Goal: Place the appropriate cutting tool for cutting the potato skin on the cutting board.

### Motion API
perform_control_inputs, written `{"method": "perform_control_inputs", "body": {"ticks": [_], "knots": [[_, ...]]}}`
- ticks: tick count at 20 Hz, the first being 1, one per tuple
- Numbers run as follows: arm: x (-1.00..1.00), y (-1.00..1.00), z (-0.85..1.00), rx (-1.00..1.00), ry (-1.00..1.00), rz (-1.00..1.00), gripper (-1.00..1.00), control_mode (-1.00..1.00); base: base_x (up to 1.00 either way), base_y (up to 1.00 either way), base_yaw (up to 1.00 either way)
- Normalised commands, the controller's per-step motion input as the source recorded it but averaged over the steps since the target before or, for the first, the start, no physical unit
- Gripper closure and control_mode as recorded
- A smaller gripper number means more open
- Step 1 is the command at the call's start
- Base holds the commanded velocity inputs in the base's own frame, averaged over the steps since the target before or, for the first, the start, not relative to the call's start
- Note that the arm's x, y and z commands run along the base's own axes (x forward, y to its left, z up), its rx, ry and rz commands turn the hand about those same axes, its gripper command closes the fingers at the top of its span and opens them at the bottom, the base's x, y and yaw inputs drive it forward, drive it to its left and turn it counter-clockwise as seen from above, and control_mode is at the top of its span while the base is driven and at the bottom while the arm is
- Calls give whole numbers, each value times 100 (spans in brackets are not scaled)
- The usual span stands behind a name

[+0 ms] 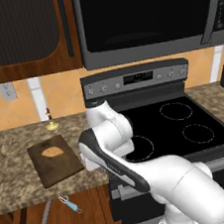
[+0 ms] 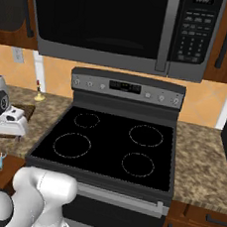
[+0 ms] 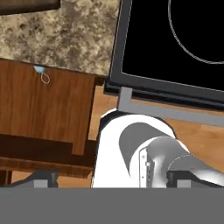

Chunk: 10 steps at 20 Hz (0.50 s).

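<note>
Granite-patterned surface [image 1: 8, 147] runs left of a black glass-top stove [image 1: 180, 125], with a dark microwave [image 1: 146, 14] above and wood cabinets below.

Cutting board [image 1: 54, 160] lies flat on the surface, left of the stove, dark brown with a lighter rim. Potato [image 1: 52, 152] rests on the board's far half, tan-orange, flat oval.

Peeler [image 1: 70, 204] sits below the surface edge, inside the open drawer in the left base view, light-blue handle with a silvery loop at its upper-left end. It is well apart from the board, nearer the camera. In the hand view it appears tiny against the brown drawer bottom, near the edge of the surface. The right base view catches its blue handle at the far left.

Knife [image 1: 43, 223] lies left of the peeler, long grey blade, dark handle toward the bottom of the left base view.

Small candlestick-like item [image 1: 50, 121] stands at the back wall, behind the board.

Fingers [image 3: 113, 179]: two dark tips at the bottom corners of the hand view, set wide apart, nothing between them. Hand camera looks down over the stove's front corner.
</note>
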Motion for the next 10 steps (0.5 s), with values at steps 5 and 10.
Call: {"method": "perform_control_inputs", "body": {"ticks": [5,10], "knots": [[-7,100,-54,-2,12,0,-100,-100,0,0,0],[-8,99,-48,-1,22,0,-100,-100,0,0,0]]}}
